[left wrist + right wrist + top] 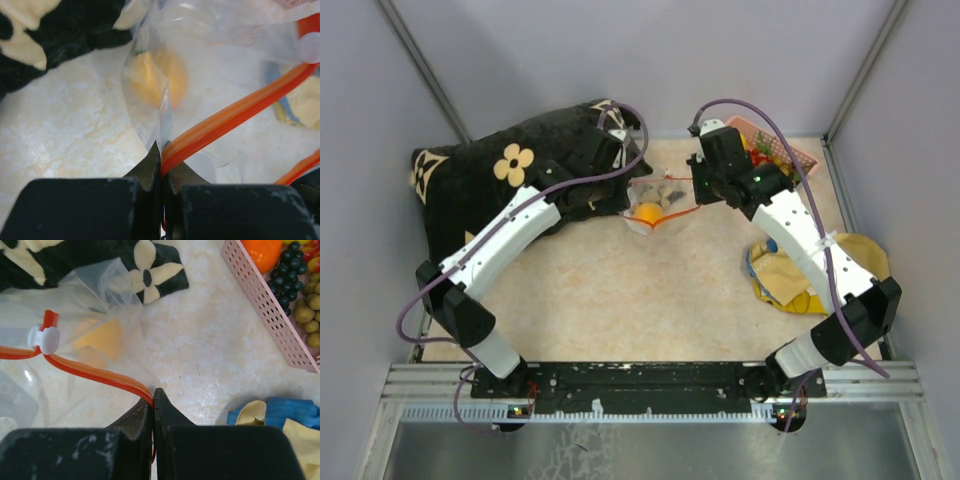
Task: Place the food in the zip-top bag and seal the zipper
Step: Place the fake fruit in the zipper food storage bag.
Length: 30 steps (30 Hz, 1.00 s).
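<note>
near the far edge, both claws pinch the bag's mouth

toward the far edge of the worktop (pixel 620 290), the zip-top bag (pixel 655 205) hangs stretched between the two arms. the left claw (pixel 161 167) is closed on one end of the zipper (pixel 235 117); the right claw (pixel 152 402) is closed on the other end, with the white slider (pixel 44 337) sitting further along the strip. one orange fruit (pixel 160 77) shows inside the bag.

more food (pixel 295 270) lies in the pink basket (pixel 265 295) at the far right corner, so sealing now would likely leave it out. if the arms pull apart too hard, the thin plastic could slip from a claw or tear, and the fruit would drop.

room is tight: the black flowered cushion (pixel 490 180) crowds the far left corner, and the yellow-and-blue cloth (pixel 790 275) lies by the right edge. the worktop's middle offers the freest space.
</note>
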Each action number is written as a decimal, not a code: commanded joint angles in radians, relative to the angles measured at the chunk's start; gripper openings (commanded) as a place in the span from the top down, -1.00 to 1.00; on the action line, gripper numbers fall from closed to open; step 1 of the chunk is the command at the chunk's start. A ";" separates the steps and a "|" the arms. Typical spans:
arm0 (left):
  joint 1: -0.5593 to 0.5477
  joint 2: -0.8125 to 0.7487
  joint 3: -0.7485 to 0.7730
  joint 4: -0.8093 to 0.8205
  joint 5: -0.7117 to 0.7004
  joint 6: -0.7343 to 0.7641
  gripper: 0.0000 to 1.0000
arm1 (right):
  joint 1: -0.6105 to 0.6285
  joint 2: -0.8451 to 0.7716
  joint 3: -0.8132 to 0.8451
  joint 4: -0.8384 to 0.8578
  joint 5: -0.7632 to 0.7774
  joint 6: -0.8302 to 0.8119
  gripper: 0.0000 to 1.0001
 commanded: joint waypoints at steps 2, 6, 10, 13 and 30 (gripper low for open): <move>0.038 -0.019 -0.122 0.017 0.010 0.015 1.00 | -0.004 -0.004 -0.029 0.079 -0.082 -0.026 1.00; 0.039 0.016 -0.081 -0.010 -0.012 0.015 1.00 | -0.004 -0.005 -0.056 0.133 -0.145 -0.012 0.88; 0.041 0.030 -0.064 0.010 0.002 0.011 1.00 | -0.005 0.006 -0.041 0.135 -0.167 -0.014 0.75; 0.041 0.049 -0.034 -0.004 -0.014 0.014 1.00 | -0.007 0.004 -0.023 0.136 -0.189 -0.025 0.58; 0.047 0.089 0.036 -0.012 -0.016 0.042 1.00 | -0.270 0.001 -0.021 0.310 -0.527 -0.013 -0.02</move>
